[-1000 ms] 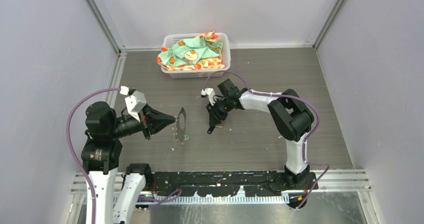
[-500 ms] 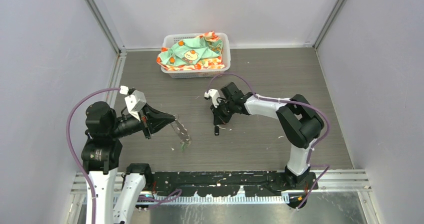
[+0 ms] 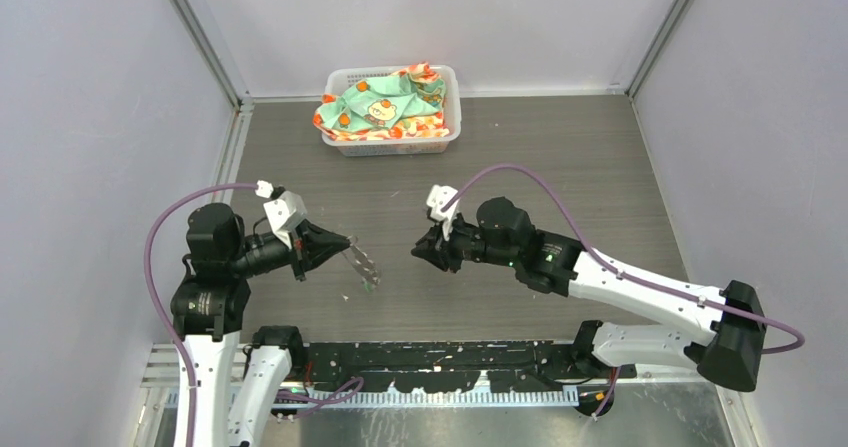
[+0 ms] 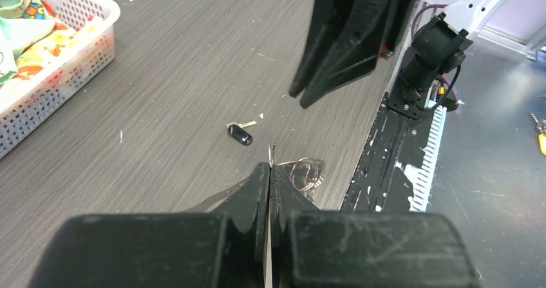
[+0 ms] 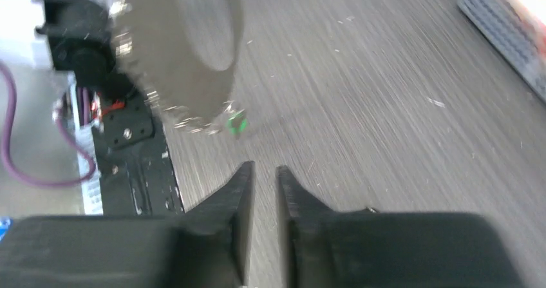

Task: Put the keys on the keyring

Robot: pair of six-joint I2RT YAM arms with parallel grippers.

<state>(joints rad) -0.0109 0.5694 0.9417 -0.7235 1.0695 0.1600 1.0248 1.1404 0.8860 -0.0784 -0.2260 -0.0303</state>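
we see a grey wood-grain table [image 3: 560,167] boxed in by pale lilac walls [image 3: 100,117], with aluminium rails [image 3: 200,37] running up the back corners. the boards are scuffed and flecked with white specks. a white basket [image 3: 390,146] holding a patterned cloth [image 3: 385,102] sits at the far edge. the left gripper [image 3: 348,239] pinches the rim of the keyring [image 3: 362,264], which hangs tilted over the table with the green key [image 5: 236,124] at its low end. the black key [image 4: 241,133] lies loose on the boards between the arms. the right gripper [image 5: 264,168] hovers near it, fingers almost together, nothing between them.
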